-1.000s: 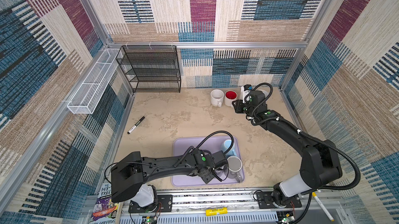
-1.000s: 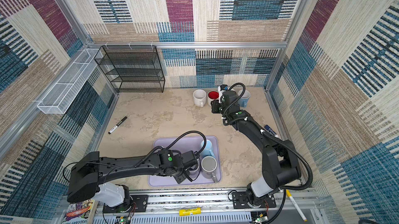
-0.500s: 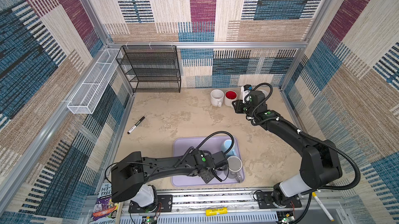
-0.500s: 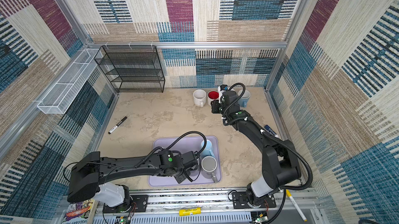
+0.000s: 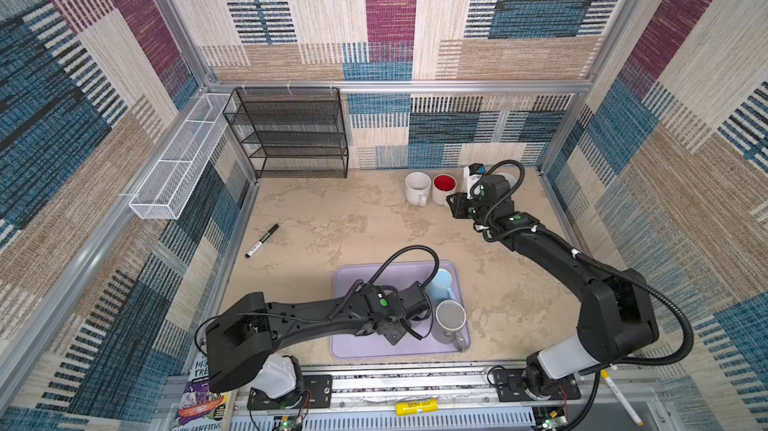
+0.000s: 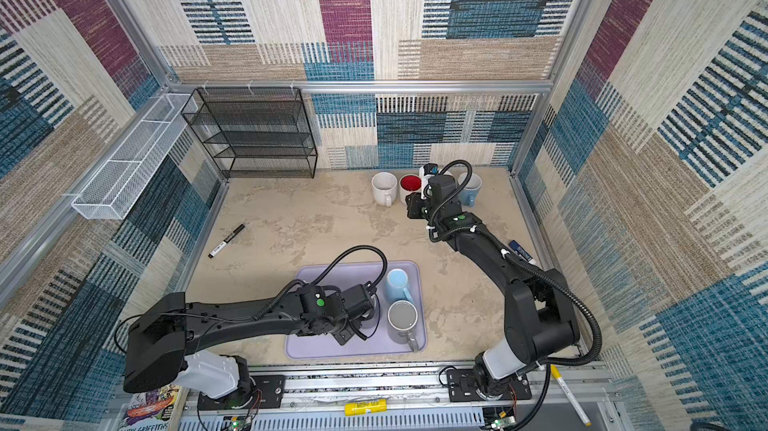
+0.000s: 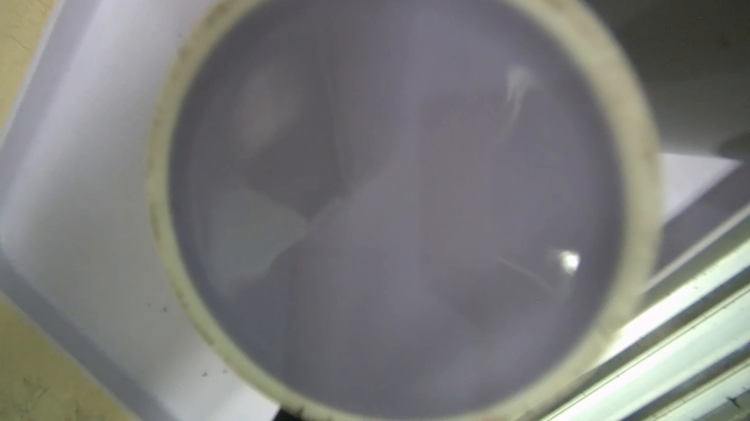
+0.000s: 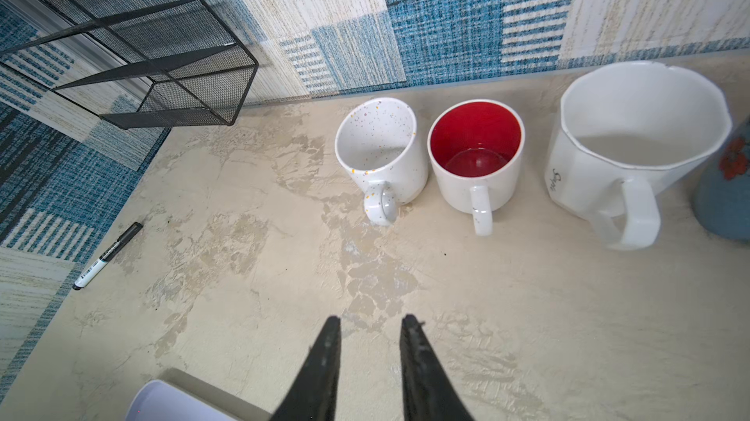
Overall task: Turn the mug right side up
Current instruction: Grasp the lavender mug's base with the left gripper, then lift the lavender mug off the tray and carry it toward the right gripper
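A: Since the left gripper [image 5: 428, 313] was closed partway within the last second, a grasp at the purple mug is presumed begun. The mug is still base-up on the tray [image 5: 361, 350], left of the grey mug, beside the light blue mug [image 5: 441, 283].
B: Contact confirmed?
A: Not confirmed. Fingers are hidden under the left arm [image 5: 311, 321]; the left wrist view is filled by a blurred mug base. Right gripper [image 8: 370, 319] is held slightly open, empty, above the bench [image 5: 332, 217] near the upright mugs [image 8: 475, 163].

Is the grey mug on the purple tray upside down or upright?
Upside down: the grey mug shows a flat base facing up in both top views, no opening.
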Controlling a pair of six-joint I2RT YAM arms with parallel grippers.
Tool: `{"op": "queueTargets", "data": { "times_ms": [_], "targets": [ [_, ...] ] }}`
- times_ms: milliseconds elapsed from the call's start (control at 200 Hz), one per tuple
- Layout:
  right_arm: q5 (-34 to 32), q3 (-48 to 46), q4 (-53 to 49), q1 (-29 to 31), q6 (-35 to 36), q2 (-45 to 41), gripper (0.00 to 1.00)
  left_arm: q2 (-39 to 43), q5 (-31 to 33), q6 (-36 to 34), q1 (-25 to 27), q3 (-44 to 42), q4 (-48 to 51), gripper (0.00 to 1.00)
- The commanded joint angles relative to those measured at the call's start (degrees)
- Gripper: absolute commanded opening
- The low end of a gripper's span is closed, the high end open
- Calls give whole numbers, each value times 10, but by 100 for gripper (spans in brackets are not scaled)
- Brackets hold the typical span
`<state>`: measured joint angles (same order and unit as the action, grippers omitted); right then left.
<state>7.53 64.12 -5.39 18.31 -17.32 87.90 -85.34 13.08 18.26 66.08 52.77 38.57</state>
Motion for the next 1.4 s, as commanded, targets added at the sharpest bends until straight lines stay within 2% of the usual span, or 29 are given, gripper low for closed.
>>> {"op": "queueTargets", "data": {
  "times_ms": [0, 180, 316, 606, 932, 1137, 1398],
  "targets": [
    [5, -1, 20, 0, -1, -1, 29, 8, -17, 15, -15, -14, 6, 0],
    [17, -7, 32, 0, -4, -3, 28, 23, -26, 18, -41, -30, -19, 0],
    [52, -23, 56, 0, -11, -7, 27, 47, -39, 15, -61, -45, -49, 0],
    [108, -58, 106, 0, -26, -22, 26, 149, -70, 16, -124, -101, -125, 0],
    [175, -108, 177, 4, -50, -45, 26, 233, -143, 14, -207, -138, -206, 0],
    [180, -108, 177, 11, -47, -49, 25, 242, -196, 10, -255, -135, -249, 0],
    [192, -115, 189, 22, -45, -58, 26, 269, -310, 6, -340, -117, -312, 0]
  ]
}}
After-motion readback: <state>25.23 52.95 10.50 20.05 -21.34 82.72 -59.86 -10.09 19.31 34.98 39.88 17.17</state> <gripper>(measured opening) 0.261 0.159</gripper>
